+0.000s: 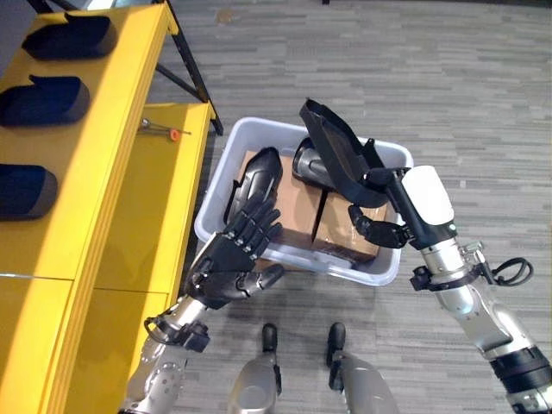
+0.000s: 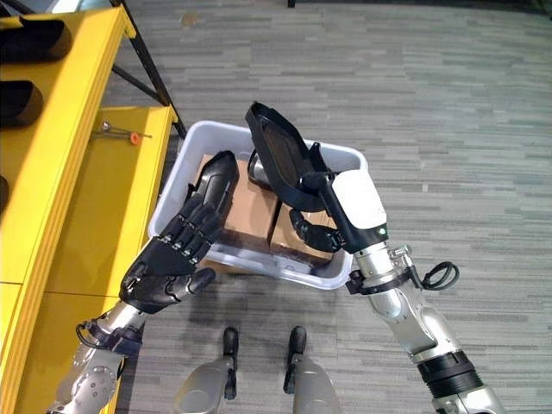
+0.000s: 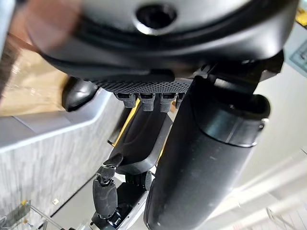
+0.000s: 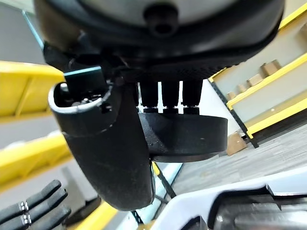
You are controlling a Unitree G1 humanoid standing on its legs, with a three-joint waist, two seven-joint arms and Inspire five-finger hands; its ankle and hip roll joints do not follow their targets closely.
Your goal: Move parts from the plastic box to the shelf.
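Note:
A white plastic box (image 1: 382, 271) stands on the floor, holding cardboard cartons (image 1: 297, 207) and black moulded parts. My right hand (image 1: 412, 207) is shut on one long black part (image 1: 335, 148) and holds it tilted above the box's right half; the part also shows past the fingers in the right wrist view (image 4: 184, 136). A second black part (image 1: 259, 177) leans in the box's left side. My left hand (image 1: 231, 259) is open, fingers straight, at the box's near left rim just below that part, touching nothing. The yellow shelf (image 1: 129, 129) is on the left.
Three black parts (image 1: 43, 99) lie in a row on the shelf's middle level. A small tool with an orange tip (image 1: 160, 128) rests on the lower yellow level. A black shelf brace (image 1: 191, 78) slants behind the box. Grey carpet surrounds the box.

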